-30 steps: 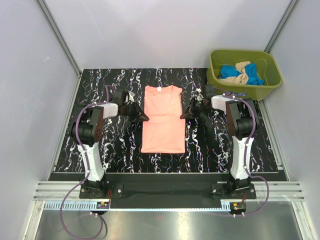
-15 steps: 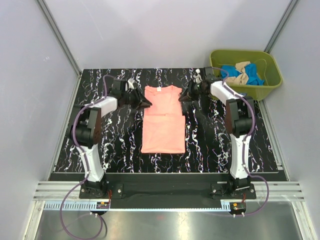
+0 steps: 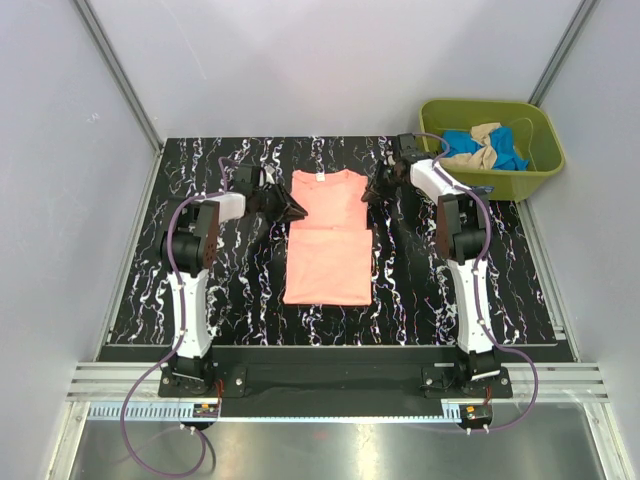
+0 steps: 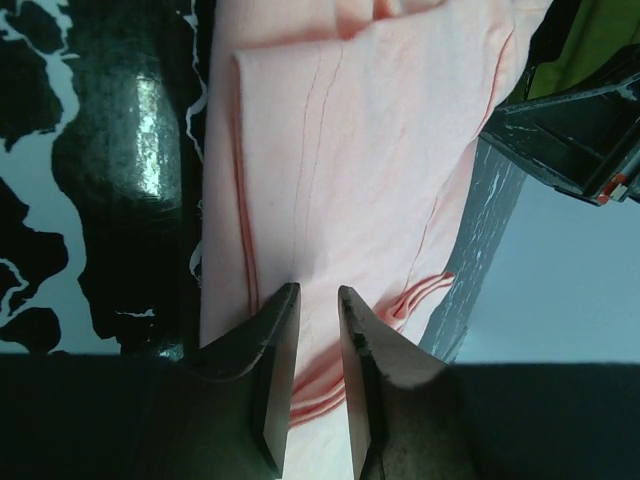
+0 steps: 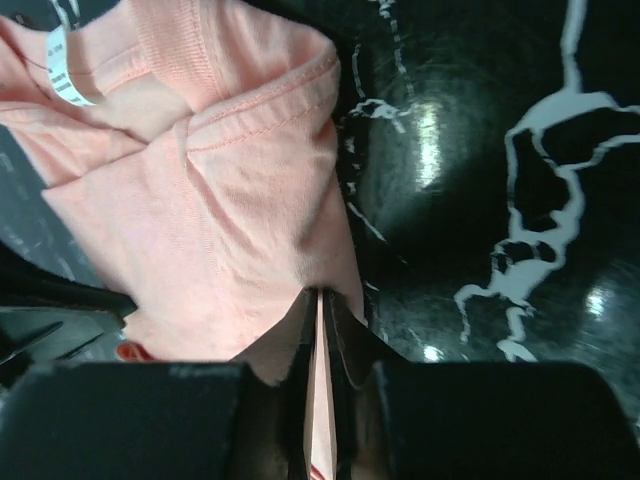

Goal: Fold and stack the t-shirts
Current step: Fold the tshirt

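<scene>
**Both grippers at the pink shirt's shoulders**

Black marble-patterned table point(image 3: 240, 290) with white veins is filling the floor of a white-walled cell, and a salmon-pink cloth t-shirt point(image 3: 327, 240) is lying flat at its middle. The shirt's collar is pointing to the far side and its sides are turned in, so it is forming a long rectangle.

The left gripper point(image 3: 295, 210) is reaching in at the shirt's left edge near the shoulder. In the left wrist view its fingers point(image 4: 270, 380) are standing a narrow gap apart with pink cloth point(image 4: 370, 180) showing between them; whether they are pinching it cannot be told.

The right gripper point(image 3: 370, 195) is sitting at the opposite shoulder edge. Its wrist view is showing the jaws almost together, clamping a thin sliver of the pink fabric point(image 5: 220, 200).

At the far right corner an olive-green plastic tub point(image 3: 520, 183) is holding a bright blue tee point(image 3: 510, 157) and a beige-tan tee point(image 3: 480, 150), crumpled together.
</scene>
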You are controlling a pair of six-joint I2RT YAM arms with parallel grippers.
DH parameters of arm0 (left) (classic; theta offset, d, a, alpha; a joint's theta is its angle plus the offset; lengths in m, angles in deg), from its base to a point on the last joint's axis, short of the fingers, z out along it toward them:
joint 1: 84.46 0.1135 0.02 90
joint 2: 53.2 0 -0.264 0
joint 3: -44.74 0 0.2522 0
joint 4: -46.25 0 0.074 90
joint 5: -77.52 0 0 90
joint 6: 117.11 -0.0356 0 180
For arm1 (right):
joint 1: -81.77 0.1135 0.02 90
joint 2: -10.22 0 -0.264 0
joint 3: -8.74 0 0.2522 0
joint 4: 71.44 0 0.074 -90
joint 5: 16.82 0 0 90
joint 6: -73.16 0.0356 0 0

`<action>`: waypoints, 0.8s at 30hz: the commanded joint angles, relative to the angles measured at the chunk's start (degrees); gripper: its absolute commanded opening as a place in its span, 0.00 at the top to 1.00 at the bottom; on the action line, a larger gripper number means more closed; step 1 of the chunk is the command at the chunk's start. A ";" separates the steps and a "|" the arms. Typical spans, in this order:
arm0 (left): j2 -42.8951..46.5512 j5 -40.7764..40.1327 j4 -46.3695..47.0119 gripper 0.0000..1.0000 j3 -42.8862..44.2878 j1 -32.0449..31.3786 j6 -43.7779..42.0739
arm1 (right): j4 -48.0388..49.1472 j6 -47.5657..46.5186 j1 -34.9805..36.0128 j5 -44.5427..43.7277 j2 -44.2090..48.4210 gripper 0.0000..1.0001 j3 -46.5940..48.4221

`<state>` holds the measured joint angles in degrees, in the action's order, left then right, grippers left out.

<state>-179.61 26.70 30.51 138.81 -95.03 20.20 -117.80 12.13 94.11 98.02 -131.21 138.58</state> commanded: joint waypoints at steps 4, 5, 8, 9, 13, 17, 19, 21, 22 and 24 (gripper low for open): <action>2.21 -2.88 -5.83 0.68 2.91 0.28 -5.38 | -4.23 -5.85 -0.21 -13.86 4.05 0.85 1.52; 4.13 -3.31 -6.63 0.66 3.09 0.28 -6.60 | -5.10 -6.29 -0.30 -12.81 4.31 0.84 2.48; 8.62 -5.94 -10.74 0.56 3.62 0.28 -9.59 | -9.21 -8.05 0.49 -13.50 5.98 0.77 7.14; 12.12 -7.09 -12.25 0.53 3.71 0.20 -10.65 | -10.54 -9.27 1.36 -14.29 7.55 0.70 8.11; 21.10 -12.10 -21.03 0.41 0.13 0.11 -16.45 | -17.84 -11.83 3.47 -15.61 13.35 0.49 7.96; 30.85 -15.00 -25.79 0.38 -10.33 -0.77 -21.02 | -18.30 -12.27 4.80 -11.15 24.24 0.38 -7.57; 36.63 -14.84 -26.49 0.37 -18.99 -1.47 -19.72 | -13.93 -9.82 5.06 -5.19 32.76 0.29 -21.28; 40.26 -14.66 -26.93 0.37 -24.56 -3.49 -17.88 | -10.83 -6.13 5.41 -0.95 40.39 0.28 -34.07; 41.76 -14.74 -27.02 0.37 -29.38 -4.54 -17.00 | -9.34 -4.73 5.68 2.02 42.70 0.27 -37.90; 46.33 -15.71 -26.24 0.39 -34.15 -8.14 -13.31 | -5.21 -1.47 6.82 3.46 48.75 0.28 -48.24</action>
<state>-136.27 13.09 7.48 111.12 -99.47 3.93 -128.29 5.49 100.14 94.44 -88.59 102.25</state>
